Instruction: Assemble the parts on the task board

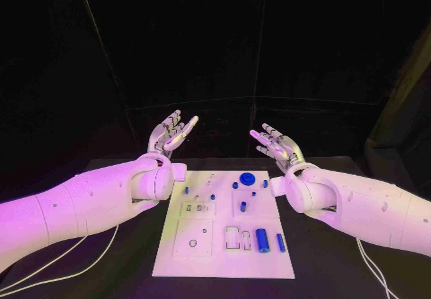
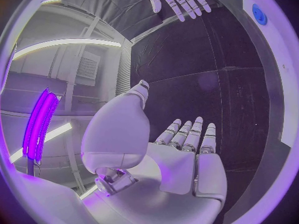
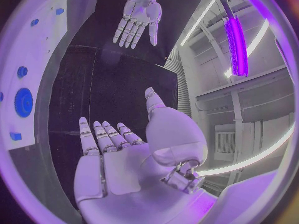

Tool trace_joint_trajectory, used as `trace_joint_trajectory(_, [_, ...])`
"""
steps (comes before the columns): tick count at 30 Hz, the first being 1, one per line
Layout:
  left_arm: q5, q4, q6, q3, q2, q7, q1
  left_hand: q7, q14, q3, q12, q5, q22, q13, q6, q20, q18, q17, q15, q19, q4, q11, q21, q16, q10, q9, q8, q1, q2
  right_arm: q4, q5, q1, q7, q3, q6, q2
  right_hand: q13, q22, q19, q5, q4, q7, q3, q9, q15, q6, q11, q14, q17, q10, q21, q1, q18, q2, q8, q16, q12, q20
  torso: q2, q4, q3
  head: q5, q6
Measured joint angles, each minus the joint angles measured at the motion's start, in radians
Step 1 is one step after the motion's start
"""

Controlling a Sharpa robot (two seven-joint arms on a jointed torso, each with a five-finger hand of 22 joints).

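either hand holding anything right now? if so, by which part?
Nothing is held. The left hand and right hand are both open and raised beyond the task board, fingers apart; the parts lie untouched.

The black table [image 1: 332, 261] carried the white task board [image 1: 225, 261] at its middle (small blue parts [image 1: 262, 240] on it); white cables [image 1: 54, 268] lay left of the board.

No text, label, brand, number or sign can be read in any of the pictures. The task board [image 1: 225, 261], in the lower middle of the head view, carries only outlined shapes and small blue parts [image 1: 262, 240], with no legible marking on them.
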Motion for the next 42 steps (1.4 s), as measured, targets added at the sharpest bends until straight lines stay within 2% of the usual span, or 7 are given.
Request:
trace_joint_trajectory(7, [0.016,-0.005,0.037,-0.001,0.002,0.022,0.001,0.003,0.012,0.001,0.003,0.0,0.001,0.001,0.01,0.003,0.001,0.002,0.005,0.002,0.001,0.013,0.0,0.004,0.006,0.001,0.004,0.008,0.001,-0.048,-0.082,0.011,-0.043,-0.002,0.13,0.023,0.008,0.014,0.096,0.004,-0.03,0.002,-0.009,0.007,0.015,0.064,0.02,0.118,0.011,0.087,0.029,0.076,0.025,0.01,0.013,0.024,0.013,0.006,0.0,-0.0001,0.0,0.0,0.0])
trace_joint_trajectory(13, [0.023,0.011,0.06,-0.002,-0.041,0.028,0.001,0.004,0.073,0.004,0.011,0.0,0.009,0.006,0.047,0.013,0.001,0.012,0.017,0.031,0.004,0.047,0.017,0.019,0.041,0.006,0.011,0.019,0.013,-0.069,-0.153,0.014,-0.053,-0.002,0.157,-0.011,0.028,0.042,0.3,0.004,-0.078,0.016,-0.005,0.028,0.004,0.259,0.018,0.392,0.029,0.353,0.098,0.16,0.072,0.016,0.053,0.077,0.061,0.006,0.005,-0.0003,0.0007,0.001,-0.007])
trace_joint_trajectory(20, [0.027,0.036,0.071,-0.003,-0.057,0.029,0.0,0.017,0.386,0.024,0.057,0.0,0.056,0.029,0.228,0.014,-0.032,0.052,0.061,0.245,-0.007,0.112,0.114,0.101,0.292,0.025,0.049,0.041,0.034,-0.068,-0.237,0.015,-0.051,-0.002,0.14,-0.024,0.036,0.051,0.452,-0.003,-0.13,0.041,0.003,0.045,-0.027,0.514,-0.008,0.621,0.037,0.607,0.15,0.229,0.102,0.02,0.096,0.099,0.096,0.003,0.02,0.0001,0.0031,0.001,-0.007])
trace_joint_trajectory(31, [0.026,0.108,0.093,-0.003,-0.119,0.026,0.0,0.067,0.68,0.007,0.132,0.0,0.099,0.047,0.625,0.002,0.007,0.063,-0.002,0.677,-0.097,0.061,0.269,0.158,0.742,0.049,0.119,0.059,0.077,-0.09,-0.416,0.049,-0.072,-0.001,0.133,-0.031,0.039,0.054,0.604,-0.008,-0.186,0.081,0.013,0.048,-0.072,0.735,-0.043,0.833,0.044,0.794,0.204,0.265,0.117,0.027,0.102,0.116,0.096,-0.028,0.053,0.0076,0.0035,-0.01,0.0])
trace_joint_trajectory(38, [0.02,0.173,0.116,-0.003,-0.166,0.019,0.0,0.093,0.816,0.005,0.151,0.0,0.101,0.054,0.708,-0.036,0.008,0.092,-0.046,0.798,-0.146,0.026,0.305,0.196,0.858,0.047,0.131,0.074,0.092,-0.106,-0.686,0.081,-0.146,0.0,0.148,-0.022,0.04,0.079,0.748,-0.008,-0.209,0.077,0.024,0.049,-0.13,0.83,-0.08,1.017,0.064,0.913,0.282,0.297,0.117,0.018,0.102,0.161,0.096,-0.089,0.085,0.0126,0.0003,-0.019,0.007])
trace_joint_trajectory(40, [0.017,0.196,0.126,-0.003,-0.178,0.018,0.0,0.09,0.821,0.01,0.151,0.0,0.099,0.054,0.716,-0.042,0.008,0.095,-0.05,0.805,-0.151,0.023,0.305,0.196,0.867,0.045,0.131,0.077,0.103,-0.108,-0.77,0.088,-0.176,0.0,0.156,-0.015,0.04,0.122,0.885,-0.008,-0.218,0.056,0.034,0.049,-0.185,0.893,-0.112,1.193,0.1,0.986,0.385,0.334,0.125,-0.003,0.102,0.212,0.076,-0.153,0.094,0.0138,-0.0005,-0.017,0.011])
trace_joint_trajectory(42, [0.014,0.218,0.138,-0.005,-0.191,0.018,-0.001,0.091,0.822,0.008,0.151,0.0,0.097,0.054,0.716,-0.039,0.008,0.095,-0.05,0.808,-0.153,0.024,0.305,0.196,0.868,0.045,0.131,0.077,0.103,-0.11,-0.868,0.095,-0.211,0.001,0.167,-0.007,0.04,0.139,0.92,-0.013,-0.218,0.049,0.034,0.049,-0.199,0.903,-0.122,1.246,0.116,1.0,0.421,0.335,0.125,-0.004,0.095,0.232,0.067,-0.169,0.103,0.0142,-0.0014,-0.013,0.014])
